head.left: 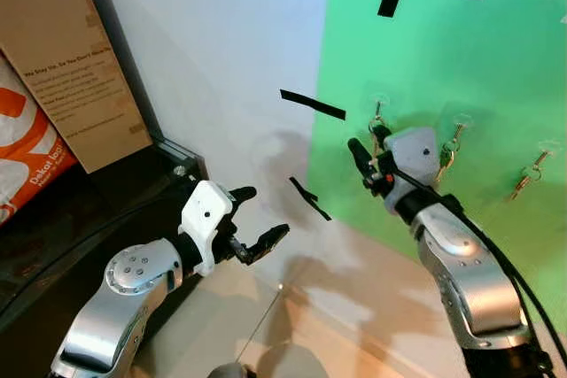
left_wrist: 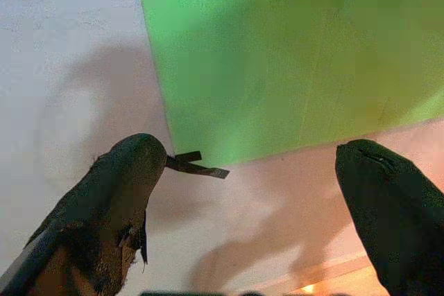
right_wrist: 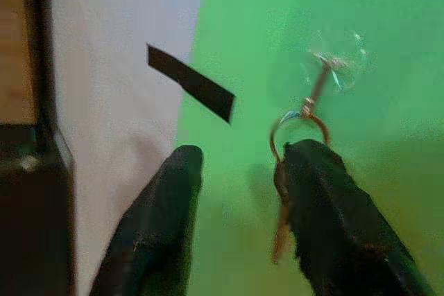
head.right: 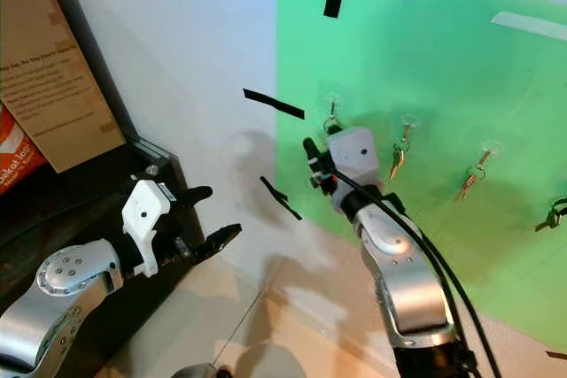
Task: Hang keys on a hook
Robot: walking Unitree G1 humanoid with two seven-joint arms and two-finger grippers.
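Green board (head.left: 461, 50) backing the hooks. Right pincer (right_wrist: 239, 192) is standing open beside the keys (right_wrist: 281, 202), whose ring is hanging on the leftmost hook (right_wrist: 326, 67). Risk: withdrawing fingers snagging the ring, lifting it off. Left pincer (head.left: 252, 219) is idling, open.

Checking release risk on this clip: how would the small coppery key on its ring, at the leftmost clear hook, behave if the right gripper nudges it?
The small coppery key on its ring hangs freely, so it would probably swing. It looks thin, likely light. The clear suction hook might let the ring slide off if the right gripper nudges it.
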